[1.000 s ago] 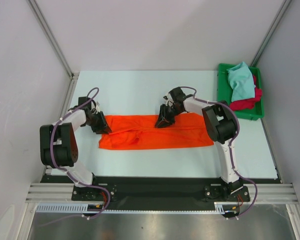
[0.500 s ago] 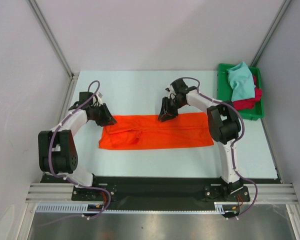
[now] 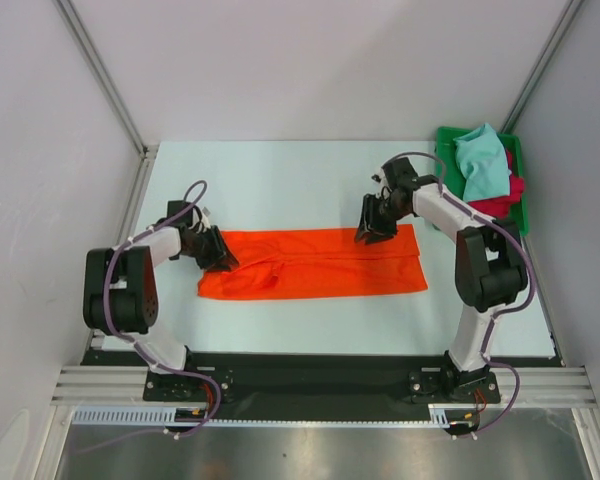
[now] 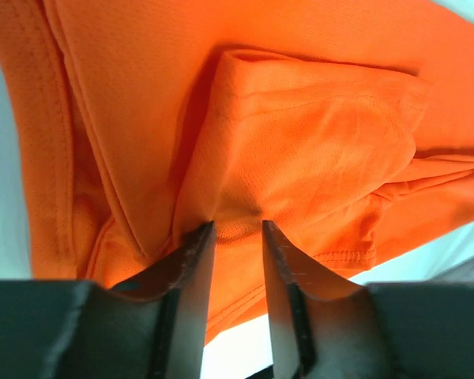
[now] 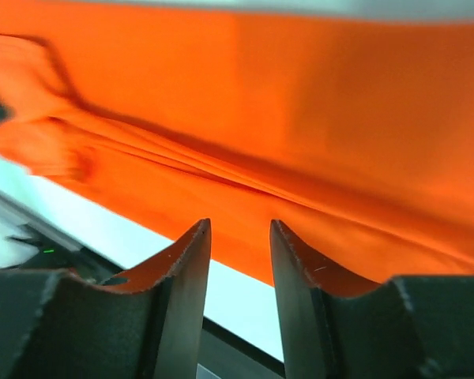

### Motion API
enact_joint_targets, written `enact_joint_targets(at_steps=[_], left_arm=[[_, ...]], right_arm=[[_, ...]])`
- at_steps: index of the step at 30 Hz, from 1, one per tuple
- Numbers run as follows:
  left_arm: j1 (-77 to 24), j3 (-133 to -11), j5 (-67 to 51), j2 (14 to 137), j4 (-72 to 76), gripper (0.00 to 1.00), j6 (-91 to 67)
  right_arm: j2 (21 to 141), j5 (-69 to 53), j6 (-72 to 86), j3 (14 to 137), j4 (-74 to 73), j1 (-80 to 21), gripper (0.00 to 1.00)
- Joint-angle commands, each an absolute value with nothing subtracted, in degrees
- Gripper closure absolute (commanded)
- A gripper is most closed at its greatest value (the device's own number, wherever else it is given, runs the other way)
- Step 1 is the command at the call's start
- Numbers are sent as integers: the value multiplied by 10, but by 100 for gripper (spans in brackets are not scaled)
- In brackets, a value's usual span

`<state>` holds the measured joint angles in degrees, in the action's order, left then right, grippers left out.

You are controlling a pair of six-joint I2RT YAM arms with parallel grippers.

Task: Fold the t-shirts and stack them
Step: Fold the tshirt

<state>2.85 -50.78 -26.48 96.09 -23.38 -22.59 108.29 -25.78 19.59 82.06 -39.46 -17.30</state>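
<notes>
1. Here's the orange t-shirt (image 3: 320, 265), lying across the middle of the frame in the top view as one long, narrow band on the table (image 3: 280, 185). The sides look folded in, so I judge the lengthwise fold done and the crosswise fold yet to come.

2. The left gripper (image 3: 218, 252) is at the band's left end, in the lower left of the shirt. In its wrist view the jaws stand narrow, and a doubled flap of sleeve sits right at the fingertips (image 4: 199, 237). I cannot tell whether that flap is nipped or merely touched.

3. The right gripper (image 3: 370, 228) is over the band's upper edge, right of centre. Its jaws stand apart with nothing between them, only orange cloth and pale table showing through the gap. It grips nothing.

4. In the upper right corner the green tray (image 3: 440, 170) holds the teal t-shirt (image 3: 482, 165) on top of the red t-shirt (image 3: 492, 208). Both are crumpled and unfolded, so the task looks early on.

5. My read of what comes next: each claw takes one end of the band, catching every layer, so that one end can be carried over onto the other.

6. The catch is that soft, layered cloth slips. A grip on the top layer alone would pull the earlier fold open.
</notes>
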Motion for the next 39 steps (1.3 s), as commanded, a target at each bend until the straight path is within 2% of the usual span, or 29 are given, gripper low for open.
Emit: enact_joint_targets(at_steps=[1, 6, 11, 15, 19, 26, 39], left_arm=[[20, -531, -189, 898, -257, 60, -225], [4, -561, -180, 817, -316, 57, -251], [4, -485, -181, 747, -309, 56, -291], [5, -441, -187, 681, -308, 54, -320], [4, -414, -214, 650, -308, 54, -325], [4, -398, -251, 652, -289, 57, -338], [4, -381, -300, 757, -230, 59, -311]], right_arm=[[1052, -158, 142, 798, -451, -168, 57], [997, -164, 142, 741, -470, -113, 55], [945, -173, 139, 658, -446, -60, 55], [914, -172, 166, 596, -419, -21, 60], [901, -155, 192, 584, -403, -8, 63], [903, -147, 218, 590, -381, -5, 72], [954, -85, 194, 609, -353, -6, 66]])
